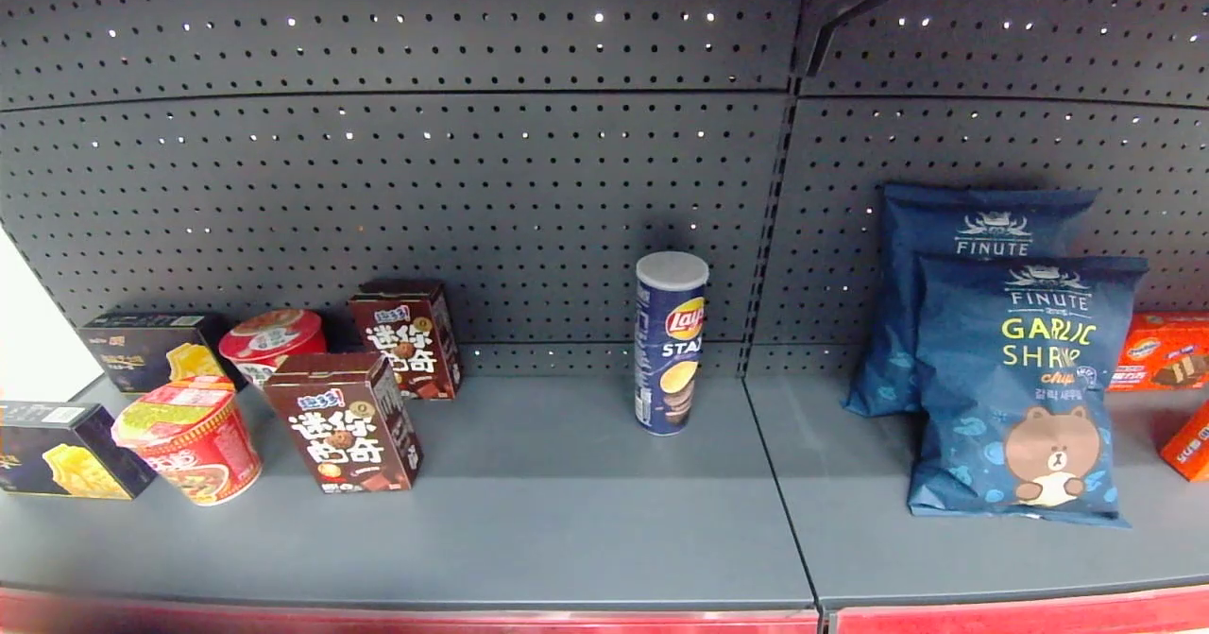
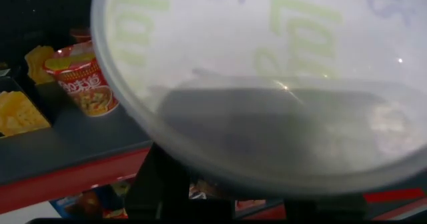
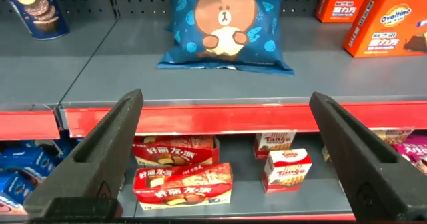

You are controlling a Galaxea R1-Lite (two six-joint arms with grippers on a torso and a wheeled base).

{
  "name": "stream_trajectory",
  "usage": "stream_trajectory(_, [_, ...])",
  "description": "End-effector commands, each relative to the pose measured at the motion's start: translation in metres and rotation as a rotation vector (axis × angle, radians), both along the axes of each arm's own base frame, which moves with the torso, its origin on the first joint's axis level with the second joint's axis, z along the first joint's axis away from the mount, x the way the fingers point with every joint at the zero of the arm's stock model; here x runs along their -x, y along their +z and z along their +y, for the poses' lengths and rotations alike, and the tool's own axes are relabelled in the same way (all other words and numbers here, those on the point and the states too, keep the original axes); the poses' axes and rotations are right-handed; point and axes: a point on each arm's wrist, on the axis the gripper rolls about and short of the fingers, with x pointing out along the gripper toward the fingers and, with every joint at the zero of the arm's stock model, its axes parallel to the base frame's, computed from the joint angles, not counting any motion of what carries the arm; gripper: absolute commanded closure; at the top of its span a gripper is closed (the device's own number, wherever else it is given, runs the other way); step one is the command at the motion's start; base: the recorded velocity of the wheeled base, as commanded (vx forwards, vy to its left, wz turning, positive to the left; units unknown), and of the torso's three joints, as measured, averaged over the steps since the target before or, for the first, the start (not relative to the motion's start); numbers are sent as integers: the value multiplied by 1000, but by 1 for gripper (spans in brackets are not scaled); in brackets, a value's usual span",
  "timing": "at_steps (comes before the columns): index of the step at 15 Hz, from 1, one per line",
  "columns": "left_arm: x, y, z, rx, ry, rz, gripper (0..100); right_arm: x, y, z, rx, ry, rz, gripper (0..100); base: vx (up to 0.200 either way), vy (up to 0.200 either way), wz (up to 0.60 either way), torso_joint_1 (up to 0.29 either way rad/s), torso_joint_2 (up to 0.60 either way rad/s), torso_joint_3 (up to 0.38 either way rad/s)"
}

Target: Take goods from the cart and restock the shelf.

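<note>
Grey shelf [image 1: 567, 521] runs across the lower half of the head view. Two blue snack bags [image 1: 1020, 398] lean on the back panel at right, one in front of the other. A chip can [image 1: 670, 341] stands upright dead center, all on its own. Two brown boxes [image 1: 345, 426] and two red noodle cups [image 1: 194, 445] sit lower left. The left wrist cam has a translucent can lid [image 2: 267, 84] right up against it, and I honestly can't tell if the left gripper [image 2: 167, 191] has hold of it. Right gripper [image 3: 225, 97] is spread wide and holding nothing, just out from the shelf's red front edge [image 3: 200, 117].
</note>
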Motion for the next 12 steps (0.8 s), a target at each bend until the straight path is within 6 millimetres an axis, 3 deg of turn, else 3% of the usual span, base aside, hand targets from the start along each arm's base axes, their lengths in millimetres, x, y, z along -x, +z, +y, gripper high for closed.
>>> stream_trajectory(1, [-1, -1, 0, -1, -2, 7, 100, 0, 0, 0, -1, -1, 1, 0, 0, 0, 600, 2, 2, 2])
stream_trajectory(9, [1, 4, 0, 10, 3, -10, 100, 0, 0, 0, -1, -1, 1, 0, 0, 0, 0, 0, 0, 0])
stream_trajectory(12, [1, 4, 2, 25, 85, -9, 100, 0, 0, 0, -1, -1, 1, 0, 0, 0, 0, 0, 0, 0])
